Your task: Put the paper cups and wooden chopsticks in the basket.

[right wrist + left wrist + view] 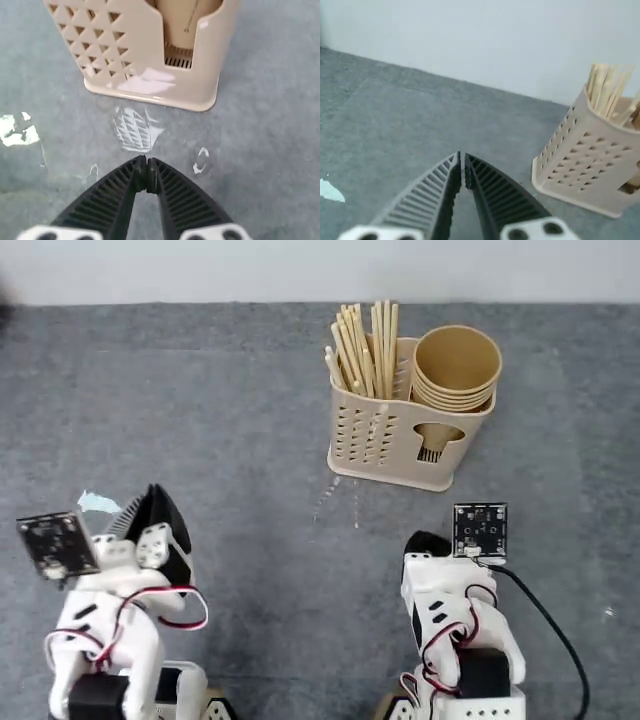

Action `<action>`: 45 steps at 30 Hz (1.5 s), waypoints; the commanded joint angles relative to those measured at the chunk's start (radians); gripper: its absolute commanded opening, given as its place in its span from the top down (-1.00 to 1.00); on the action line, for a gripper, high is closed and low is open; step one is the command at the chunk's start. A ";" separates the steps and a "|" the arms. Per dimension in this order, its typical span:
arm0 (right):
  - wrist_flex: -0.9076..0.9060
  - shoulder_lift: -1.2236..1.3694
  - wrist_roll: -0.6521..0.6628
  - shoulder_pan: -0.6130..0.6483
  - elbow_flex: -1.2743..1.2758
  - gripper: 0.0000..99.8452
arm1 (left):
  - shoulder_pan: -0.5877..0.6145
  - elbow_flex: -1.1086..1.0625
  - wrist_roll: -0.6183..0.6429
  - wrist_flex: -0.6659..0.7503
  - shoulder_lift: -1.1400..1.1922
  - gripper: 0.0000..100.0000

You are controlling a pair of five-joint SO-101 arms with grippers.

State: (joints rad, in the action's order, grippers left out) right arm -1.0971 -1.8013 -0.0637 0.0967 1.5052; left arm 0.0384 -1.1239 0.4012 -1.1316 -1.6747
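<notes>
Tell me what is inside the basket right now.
One compartment holds standing wooden chopsticks, the other a nested stack of paper cups. The basket wall hides their lower parts and the floor.

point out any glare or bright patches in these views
Right wrist view: white sheen on the near wall of the beige perforated plastic basket, a lattice-shaped light patch on the grey fabric table cover before it. High view: faint pale streaks there too. Left wrist view: basket side evenly lit, no glare.

No legible text, labels, numbers – nothing readable on anything.
</notes>
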 commanded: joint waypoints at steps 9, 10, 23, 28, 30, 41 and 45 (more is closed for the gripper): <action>0.047 -0.015 0.012 -0.008 0.153 0.98 | 0.080 -0.292 -0.127 0.112 -0.137 0.98; 0.058 -0.015 0.012 -0.008 0.172 0.98 | 0.080 -0.318 -0.143 0.123 -0.137 0.98; 0.010 -0.013 0.014 -0.010 0.178 0.98 | 0.081 -0.559 -0.215 0.166 -0.135 0.97; -0.096 -0.013 0.014 -0.013 0.178 0.98 | 0.081 -0.559 -0.233 0.106 -0.135 0.97; -0.105 -0.013 0.014 -0.038 0.178 0.98 | 0.081 -0.559 -0.230 0.066 -0.135 0.97; -0.206 -0.013 0.006 -0.153 0.178 0.98 | 0.081 -0.559 -0.233 -0.123 -0.135 0.97; -0.208 -0.013 0.006 -0.159 0.178 0.98 | 0.083 -0.559 -0.230 -0.124 -0.135 0.97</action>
State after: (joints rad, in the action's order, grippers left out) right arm -1.2950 -1.7998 -0.0637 -0.0476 1.6678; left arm 0.1166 -1.6916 0.1695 -1.2513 -1.8006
